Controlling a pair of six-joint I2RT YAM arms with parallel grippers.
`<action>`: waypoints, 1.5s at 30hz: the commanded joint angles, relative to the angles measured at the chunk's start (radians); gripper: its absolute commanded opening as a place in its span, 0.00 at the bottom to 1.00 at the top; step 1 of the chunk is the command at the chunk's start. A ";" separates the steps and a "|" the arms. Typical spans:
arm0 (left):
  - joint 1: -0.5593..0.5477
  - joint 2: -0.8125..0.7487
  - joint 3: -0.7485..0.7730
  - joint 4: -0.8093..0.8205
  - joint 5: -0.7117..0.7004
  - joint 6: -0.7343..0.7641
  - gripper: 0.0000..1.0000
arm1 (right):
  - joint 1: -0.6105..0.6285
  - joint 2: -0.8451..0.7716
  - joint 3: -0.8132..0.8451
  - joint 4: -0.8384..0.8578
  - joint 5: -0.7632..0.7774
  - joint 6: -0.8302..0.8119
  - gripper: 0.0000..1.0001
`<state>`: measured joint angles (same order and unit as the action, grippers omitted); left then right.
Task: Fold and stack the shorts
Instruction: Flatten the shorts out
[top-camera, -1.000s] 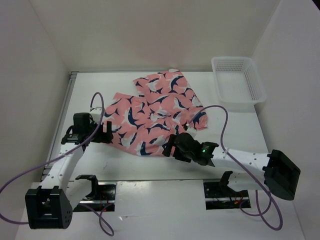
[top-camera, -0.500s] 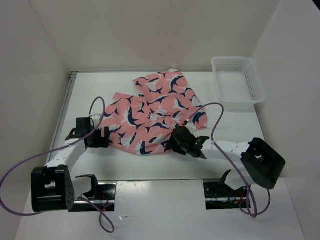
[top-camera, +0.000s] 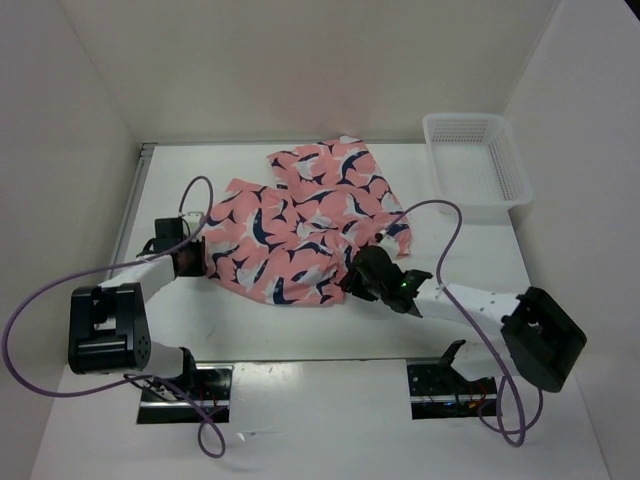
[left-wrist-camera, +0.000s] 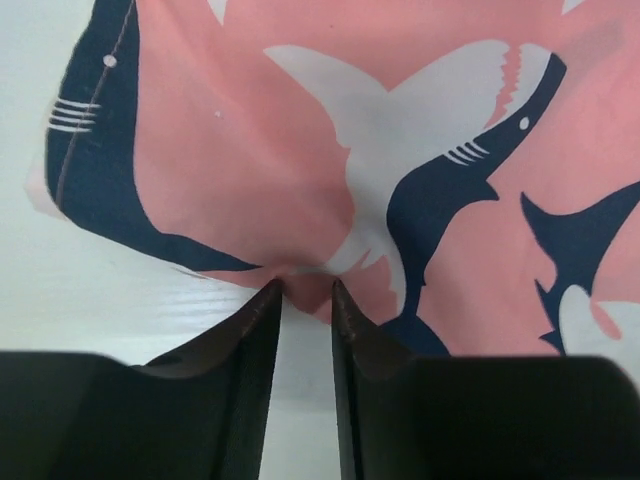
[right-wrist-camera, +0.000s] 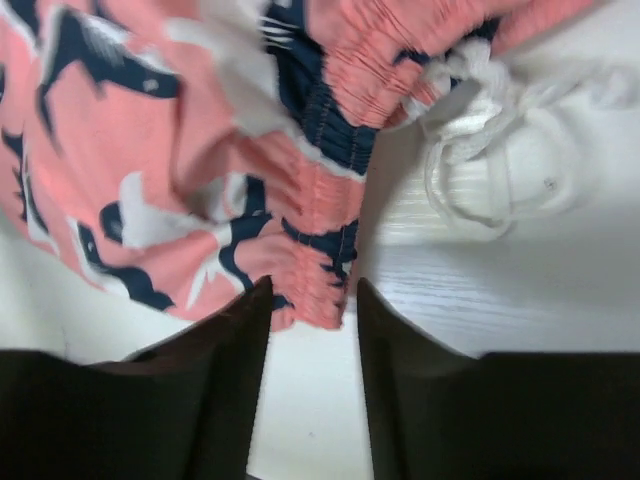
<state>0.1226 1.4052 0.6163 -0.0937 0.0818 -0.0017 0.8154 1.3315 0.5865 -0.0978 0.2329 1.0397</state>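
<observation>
**Shorts spread mid-table, a gripper at each near edge**

Shorts (top-camera: 300, 225) lie opened out on table (top-camera: 470, 250), a bit rumpled, w/ one leg reaching toward far wall. Basket (top-camera: 512, 182) sits well apart at far right.

Left gripper (top-camera: 196, 258) is low at the shorts' left edge. In wrist view its fingers (left-wrist-camera: 250, 335) are nearly together, only a thin slit btwn them. Pink hem puckers to a point right at the tips, so it looks pinched there. Fabric fans away from tips, w/ bare table beside the hem.

Right gripper (top-camera: 358, 276) is at near-right edge, by the gathered waistband. In wrist view the jaws are part-way open and a bunched elastic corner sits btwn the tips. It touches one finger, but a sliver of table shows against the other, so can't tell if it's clamped. White drawstring (right-wrist-camera: 470, 190) is looped on table just beside the waistband.

Hard to see:
- Top view: both sets of fingertips are hidden under the gripper bodies, so no grip is readable there.
- Right wrist view: upper fabric is blurred.
- Both wrist views: finger bases are cut off at the bottom edge.
</observation>
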 joint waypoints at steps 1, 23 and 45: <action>0.017 -0.005 0.072 -0.041 -0.010 0.002 0.37 | -0.015 -0.144 0.004 -0.068 0.068 -0.056 0.49; 0.136 -0.001 0.063 -0.075 0.020 0.002 0.86 | 0.014 0.132 -0.007 0.170 -0.162 -0.061 0.76; 0.270 0.178 0.122 0.118 0.229 0.002 0.80 | 0.024 0.117 -0.047 0.161 -0.141 -0.061 0.76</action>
<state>0.3851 1.5349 0.7143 -0.0162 0.2546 -0.0036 0.8272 1.4475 0.5682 0.0940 0.0673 0.9806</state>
